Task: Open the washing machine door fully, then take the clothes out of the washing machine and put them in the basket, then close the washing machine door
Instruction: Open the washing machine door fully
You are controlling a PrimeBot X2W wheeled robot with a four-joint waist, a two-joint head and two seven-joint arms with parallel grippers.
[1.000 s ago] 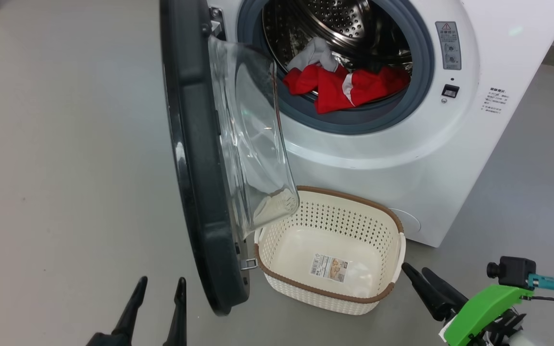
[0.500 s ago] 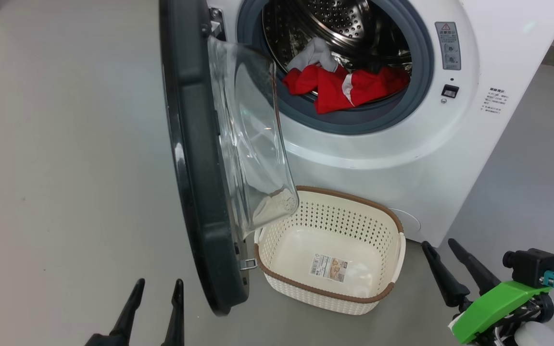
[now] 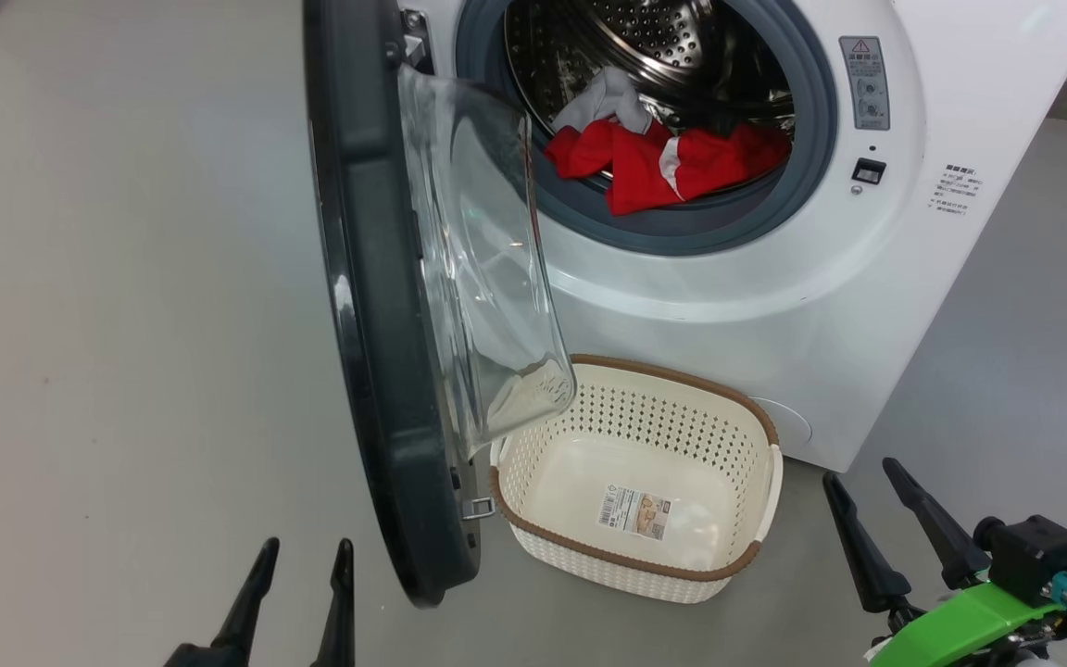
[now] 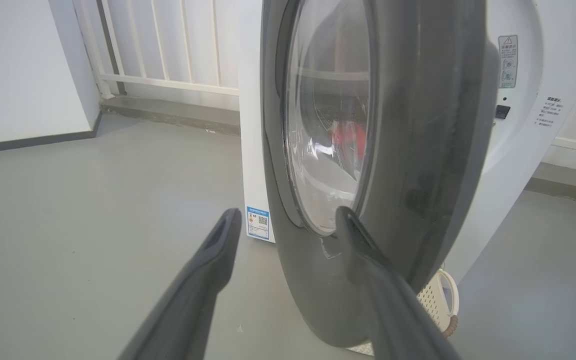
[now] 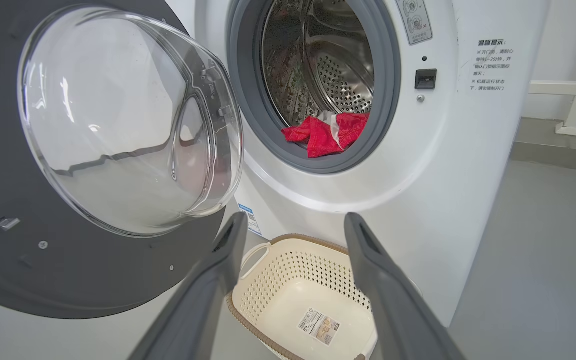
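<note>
Swung more upright since 1 s ago, tips up and to the right in the head view: right gripper (image 3: 858,470), its 2 fingers still spread, nothing between them.

Stands open, edge-on in the head view and roughly square to the machine's front: washing machine door (image 3: 376,324), wide black rim glossy, clear glass bowl bulging on the drum side, hinged at the opening's left.

Lie heaped at the drum's front lip, inside the washing machine (image 3: 774,306): clothes (image 3: 663,167), bright red with a white stripe, 1 greyish-white piece behind the red.

Sits on the grey floor (image 3: 126,278) just before the machine's base, below the opening: basket (image 3: 672,373), cream, perforated, brown rim, label on its bottom, its left end under the door's glass bowl.

Hovers near the door's lower edge, on its outer side: left gripper (image 3: 308,544), 2 fingers spread, holding nothing.
</note>
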